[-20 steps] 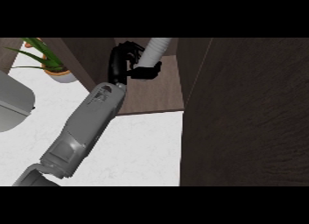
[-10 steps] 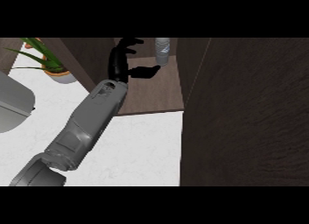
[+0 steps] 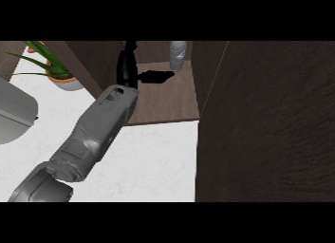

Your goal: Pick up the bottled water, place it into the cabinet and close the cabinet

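- Cabinet [image 3: 162,102]: open; the dark door [image 3: 275,123] stands wide on the view's right side.
- Water bottle [image 3: 177,54] stands upright on the cabinet's wooden shelf, near its back right corner. Pale label band, nothing readable on it.
- Left hand [image 3: 131,71] reaches into the cabinet, fingers straight, thumb pointing at the bottle; apart from it, holding nothing.
- Grey forearm [image 3: 93,133] crosses the white counter [image 3: 149,161].
- Potted plant [image 3: 58,71] at the far left of the counter; grey appliance [image 3: 9,114] at the left edge.

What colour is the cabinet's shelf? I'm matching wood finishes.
Medium greyish-brown wood grain, seen in the head view: shelf.
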`<state>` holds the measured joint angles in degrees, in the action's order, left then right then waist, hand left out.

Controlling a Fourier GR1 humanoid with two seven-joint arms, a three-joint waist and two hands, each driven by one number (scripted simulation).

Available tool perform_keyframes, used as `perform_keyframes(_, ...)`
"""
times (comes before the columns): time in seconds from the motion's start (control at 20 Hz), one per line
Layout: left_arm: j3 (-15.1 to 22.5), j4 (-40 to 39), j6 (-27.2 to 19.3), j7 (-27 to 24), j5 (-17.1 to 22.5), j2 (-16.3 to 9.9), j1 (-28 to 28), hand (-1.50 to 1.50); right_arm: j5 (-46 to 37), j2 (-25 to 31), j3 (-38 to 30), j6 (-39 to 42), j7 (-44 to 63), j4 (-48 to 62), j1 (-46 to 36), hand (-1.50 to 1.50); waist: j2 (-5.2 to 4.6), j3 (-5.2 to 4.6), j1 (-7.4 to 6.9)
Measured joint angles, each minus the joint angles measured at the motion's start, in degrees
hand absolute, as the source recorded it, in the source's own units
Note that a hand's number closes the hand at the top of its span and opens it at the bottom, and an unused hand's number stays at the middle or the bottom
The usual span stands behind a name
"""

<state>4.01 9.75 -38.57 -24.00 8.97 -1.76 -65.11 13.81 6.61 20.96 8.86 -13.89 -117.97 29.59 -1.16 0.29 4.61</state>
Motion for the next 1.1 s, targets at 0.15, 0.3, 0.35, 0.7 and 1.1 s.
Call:
perform_keyframes(0.15,-1.5,0.4,2.4,-2.5,1.2,-0.1,0.0,-1.5,-0.1,0.0,0.3,0.1,-0.6,-0.3,0.6,-1.5,-0.01,-0.06,-0.01)
perform_keyframes(0.3,-3.2,1.7,5.5,-6.0,2.6,0.0,0.3,-1.5,-0.6,-0.2,0.6,-0.2,-0.9,-0.2,0.8,-1.5,-0.12,-0.18,-0.25)
perform_keyframes(0.35,-3.8,2.4,6.9,-7.6,3.1,0.1,0.6,-1.5,-0.8,-0.3,0.7,-0.6,-0.6,-0.5,0.6,-1.5,-0.08,-0.16,-0.38)
perform_keyframes(0.7,-6.3,4.9,16.4,-13.9,5.5,1.5,1.9,-1.5,-1.4,0.0,1.0,-1.6,-0.2,-2.6,2.1,-1.5,0.27,-0.05,-1.56)
perform_keyframes(1.1,-2.8,9.0,23.0,-15.8,6.5,2.0,4.0,-1.5,-1.7,0.3,1.6,-2.7,-0.4,-4.2,4.7,-1.5,0.5,0.02,-2.71)
